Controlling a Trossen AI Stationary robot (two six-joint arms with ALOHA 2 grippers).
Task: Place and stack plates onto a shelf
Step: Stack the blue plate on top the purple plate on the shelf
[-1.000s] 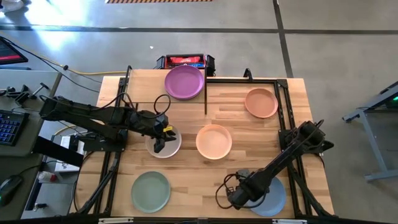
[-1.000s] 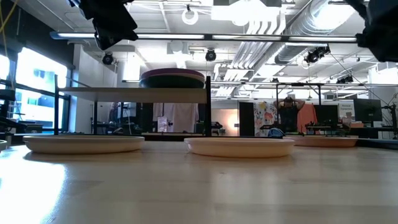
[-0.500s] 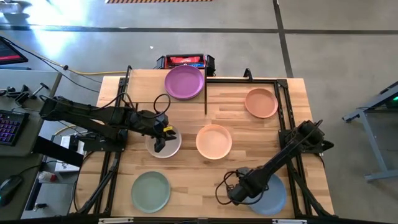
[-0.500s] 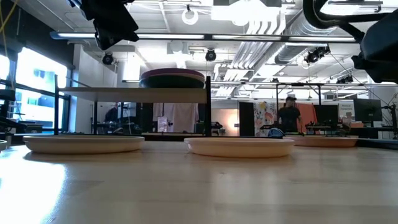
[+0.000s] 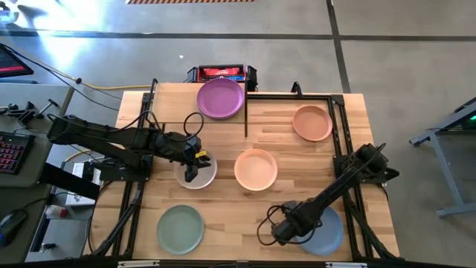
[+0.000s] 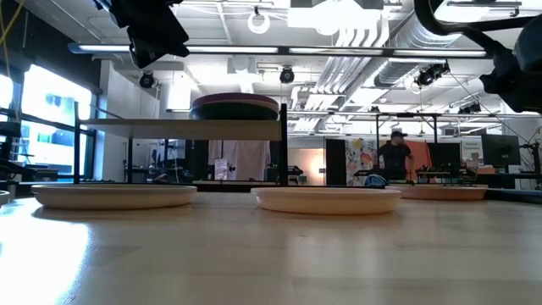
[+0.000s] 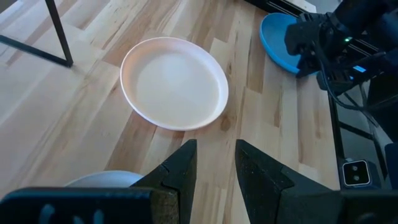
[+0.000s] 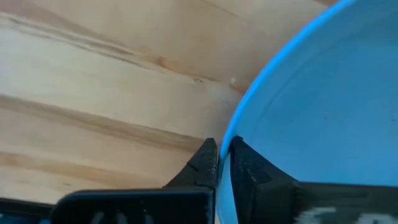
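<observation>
My right gripper (image 5: 285,231) is shut on the blue plate (image 5: 328,234) near the table's near right corner. My left gripper (image 5: 192,173) hangs open above the beige plate (image 5: 205,176), left of centre. The beige plate's rim (image 7: 102,180) shows just behind my left fingers. A pale peach plate (image 5: 256,169) lies flat mid-table, a darker peach one (image 5: 312,123) far right, and a sage green one (image 5: 180,228) near left. The purple plate (image 5: 220,98) tops a stack (image 6: 235,107) on the shelf (image 6: 127,124). My right gripper pinches the blue plate's rim (image 8: 239,118) on the side toward the table's left. One finger (image 8: 204,165) is outside the rim and the other (image 8: 249,169) is inside the plate. The fingers come from above. I cannot tell whether the plate is off the table.
Black frame bars (image 5: 245,115) run along the table's far and side edges and beside the shelf. Bare wood (image 5: 238,216) lies between the sage plate and the blue plate. A red and blue box (image 5: 221,73) sits beyond the far edge. A person (image 6: 395,157) stands far off in the room.
My right arm has shifted a little at the blue plate's rim; in the low view its dark bulk has come down into the upper right corner. My left arm and the other plates have kept still.
</observation>
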